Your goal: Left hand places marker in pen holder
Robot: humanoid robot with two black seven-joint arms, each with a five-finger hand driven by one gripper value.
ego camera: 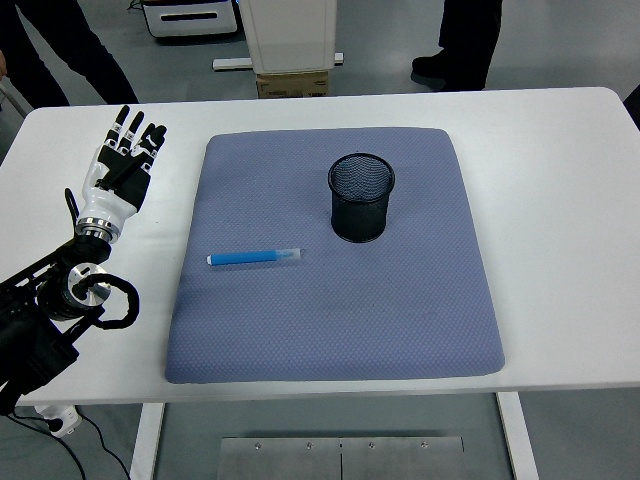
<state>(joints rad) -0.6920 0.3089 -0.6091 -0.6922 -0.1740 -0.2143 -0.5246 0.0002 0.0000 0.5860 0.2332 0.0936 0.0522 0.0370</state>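
Showing the task at its outset: nothing is being held, and the grasp, the carry and the drop are all remaining to be done. One left hand [122, 170] is hovering at the upper left of the frame, above the bare white tabletop [560, 200] just left of the mat, its fingers [135, 128] extended, loosely spread and gripping nothing. One blue marker [255, 257] is lying flat and roughly horizontal on the left-centre part of the grey-blue mat [340, 320], well apart from the hand. One black mesh pen holder [361, 197] is standing upright on the upper-centre part of the same mat, up and to the right of the marker and not touching it; its inside is appearing empty. One mat is covering the middle of the tabletop. The right hand is not appearing in the frame. Along the top edge, legs of two persons are showing behind the tabletop, beside a white pedestal.
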